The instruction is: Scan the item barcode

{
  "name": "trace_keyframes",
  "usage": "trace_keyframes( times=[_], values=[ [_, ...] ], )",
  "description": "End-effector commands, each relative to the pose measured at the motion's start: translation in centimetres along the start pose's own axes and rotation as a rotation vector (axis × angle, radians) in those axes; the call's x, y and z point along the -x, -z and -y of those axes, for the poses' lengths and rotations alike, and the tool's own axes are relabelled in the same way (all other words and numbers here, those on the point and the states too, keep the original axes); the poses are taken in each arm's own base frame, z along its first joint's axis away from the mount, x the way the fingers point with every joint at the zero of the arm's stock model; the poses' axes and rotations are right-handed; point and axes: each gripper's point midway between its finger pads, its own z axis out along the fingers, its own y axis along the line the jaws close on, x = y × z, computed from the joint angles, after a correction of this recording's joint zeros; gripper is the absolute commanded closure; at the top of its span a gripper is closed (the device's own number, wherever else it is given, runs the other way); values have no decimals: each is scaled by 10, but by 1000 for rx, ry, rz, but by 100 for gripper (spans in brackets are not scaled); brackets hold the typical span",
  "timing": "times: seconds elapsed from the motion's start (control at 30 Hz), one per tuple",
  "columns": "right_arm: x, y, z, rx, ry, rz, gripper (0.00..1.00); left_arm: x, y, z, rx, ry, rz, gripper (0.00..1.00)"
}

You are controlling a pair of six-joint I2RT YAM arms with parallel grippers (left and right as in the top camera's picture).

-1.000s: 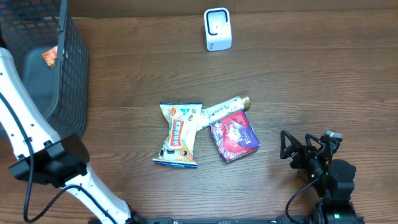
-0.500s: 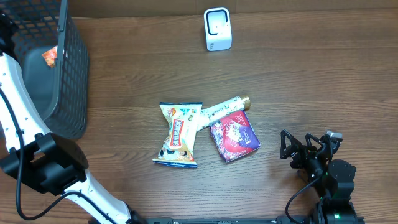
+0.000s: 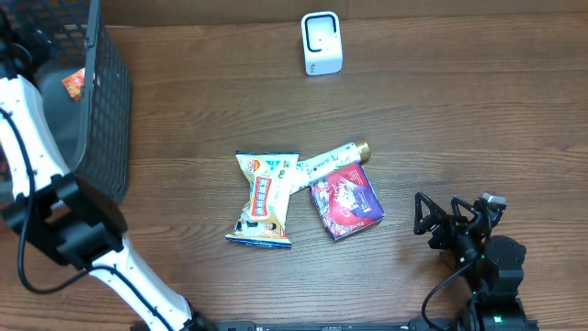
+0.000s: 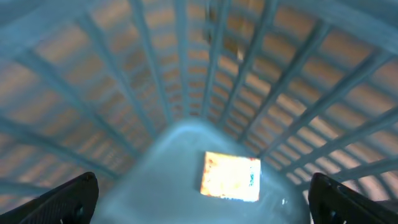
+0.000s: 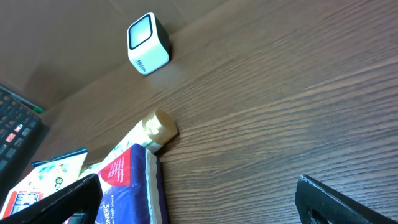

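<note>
Purple glossy wrapper on the packet point(image 3: 346, 202), flat on the wooden table point(image 3: 478, 110), well to the robot's side of the white scanner point(image 3: 322, 42) and a little right of it. Against its far edge, a white tube point(image 3: 326, 162) with a gold cap, lying slantwise, cap end pointing toward the scanner's side. At the tube's other end, a yellow and white snack bag point(image 3: 265, 198), pinched at the middle, left of the scanner's line and touching the tube. All three untouched by either arm. Further out, right of the scanner and nearest the robot's edge, the right gripper point(image 3: 443, 218), fingers spread wide and holding nothing, aimed across the table toward the scanner, apart from the packet. Far left of the scanner, a dark mesh basket point(image 3: 106, 101) with one small orange packet point(image 3: 73, 85) on its floor. Above that, inside the basket's rim, the left gripper point(image 4: 202, 180), fingers likewise wide apart and empty, the orange packet seen between them below.
</note>
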Motion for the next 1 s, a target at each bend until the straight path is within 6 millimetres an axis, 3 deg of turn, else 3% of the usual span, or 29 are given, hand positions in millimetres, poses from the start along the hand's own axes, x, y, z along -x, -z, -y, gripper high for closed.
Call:
trace_keyframes(
  times=[0.0, 0.2, 0.63, 0.97],
  values=[
    [-2, -1, 2, -5, 0, 1, 0, -27, -29, 8, -35, 15, -67, 0],
    [-2, -1, 2, -5, 0, 1, 0, -64, -62, 12, -58, 17, -150, 0],
    [-2, -1, 2, -5, 0, 1, 0, -108, -104, 11, -51, 37, -224, 0],
    [-2, -1, 2, -5, 0, 1, 0, -107, -112, 12, -56, 39, -201, 0]
  ],
)
